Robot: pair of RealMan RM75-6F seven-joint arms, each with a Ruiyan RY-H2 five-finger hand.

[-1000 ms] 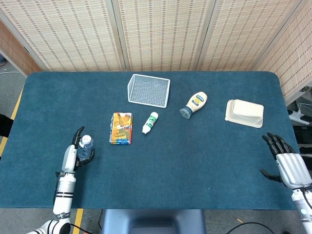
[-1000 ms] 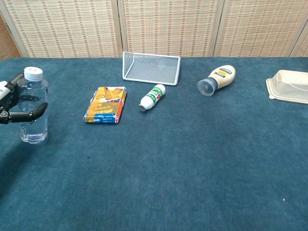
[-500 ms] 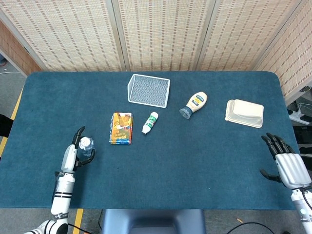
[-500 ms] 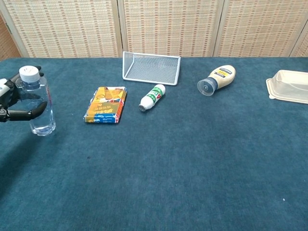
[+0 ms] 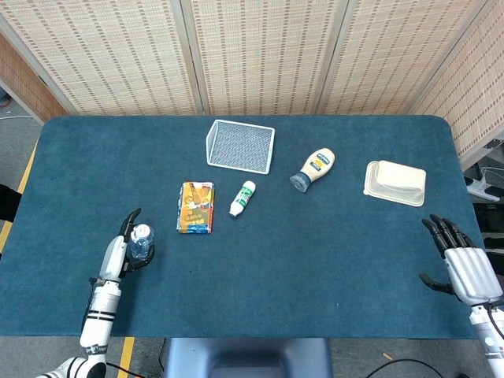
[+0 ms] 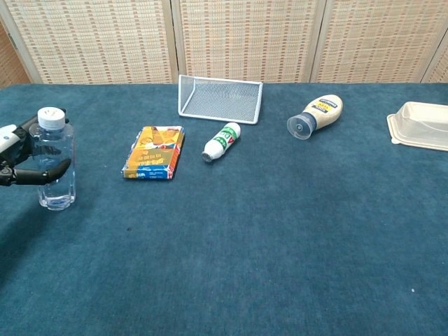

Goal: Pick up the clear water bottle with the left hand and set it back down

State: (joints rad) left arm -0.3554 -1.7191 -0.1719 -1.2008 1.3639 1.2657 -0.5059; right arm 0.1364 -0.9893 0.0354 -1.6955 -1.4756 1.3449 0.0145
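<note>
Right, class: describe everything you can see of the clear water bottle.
The clear water bottle is see-through plastic with a white cap, standing upright near the table's front left. The left hand grips its middle, fingers wrapped around it. Its base rests on the blue cloth.

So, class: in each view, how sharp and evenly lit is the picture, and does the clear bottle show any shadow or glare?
Head view: sharp, evenly lit, no glare; the water bottle is small. Chest view: equally sharp; a faint dark patch lies under the left hand, and the bottle shows soft highlights only.
</note>
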